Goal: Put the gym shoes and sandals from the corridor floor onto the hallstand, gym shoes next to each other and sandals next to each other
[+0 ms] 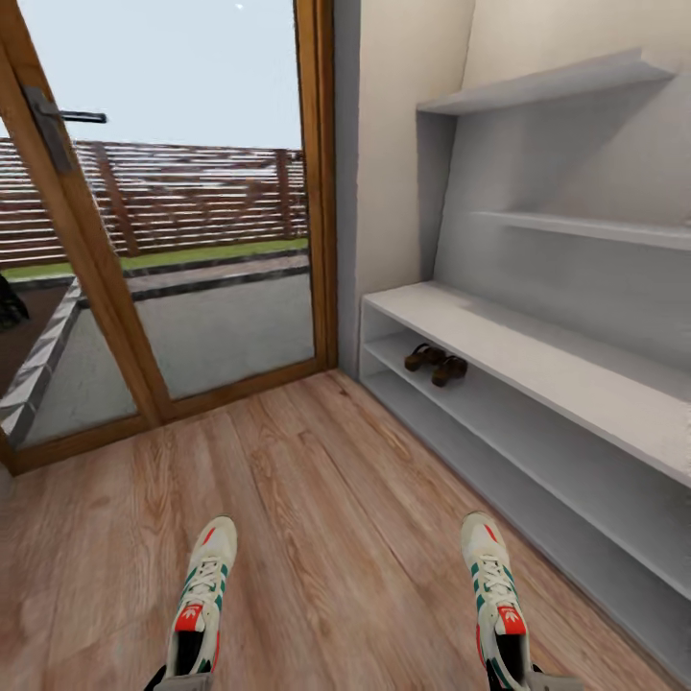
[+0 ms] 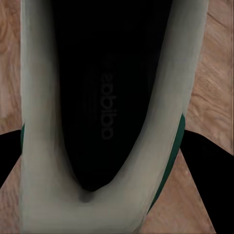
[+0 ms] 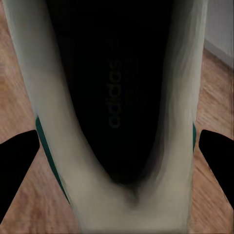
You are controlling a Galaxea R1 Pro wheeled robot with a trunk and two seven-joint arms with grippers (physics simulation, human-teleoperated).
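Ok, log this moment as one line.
left gripper: shut on white green-striped gym shoe | right gripper: shut on matching shoe | brown sandals: on grey-white rack's shelf

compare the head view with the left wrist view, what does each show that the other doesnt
Head view alone: the two sandals side by side on the hallstand's upper open shelf, the glass door with a fence outside, and the right gym shoe held at its heel end at the picture's bottom edge.

Left wrist view alone: the dark inside of the left gym shoe up close, with faint lettering on its insole, and dark fingers flanking its heel.

Both: the left gym shoe and the wood-plank corridor floor.
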